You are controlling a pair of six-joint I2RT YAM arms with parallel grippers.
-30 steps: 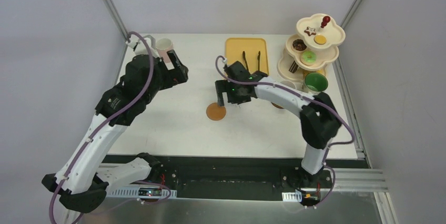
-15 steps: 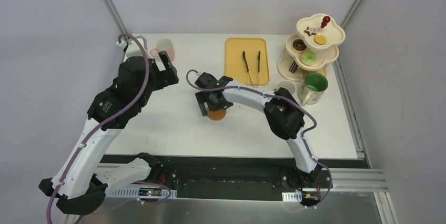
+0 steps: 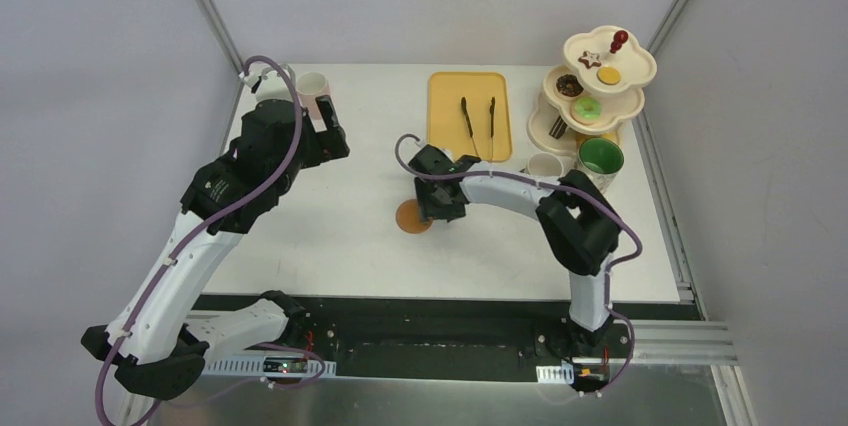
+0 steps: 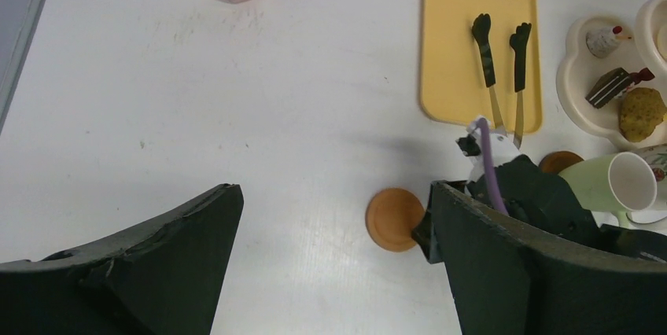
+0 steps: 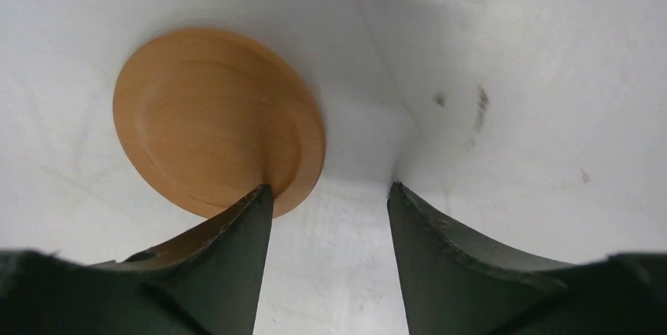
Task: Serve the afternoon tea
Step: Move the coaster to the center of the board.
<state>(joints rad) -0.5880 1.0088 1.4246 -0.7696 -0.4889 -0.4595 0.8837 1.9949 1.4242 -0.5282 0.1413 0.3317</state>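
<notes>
Round coaster (image 5: 216,119), orange-brown, raised rim, lying flat, right gripper (image 5: 329,188) jaws apart, one jaw at coaster's edge, left gripper (image 4: 332,189) spread wide, empty.

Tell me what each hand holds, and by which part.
Nothing is held. The left hand is open and empty; the right hand is open at the rim of the coaster.

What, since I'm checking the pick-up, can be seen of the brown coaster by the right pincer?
The brown coaster is a round, flat, wood-like disc, orange-brown, with a slightly raised rim around a shallow centre. It lies flat and bare on the white table near its middle. The right pincer is down beside it: one finger overlaps its rim, the other is over bare table.
</notes>
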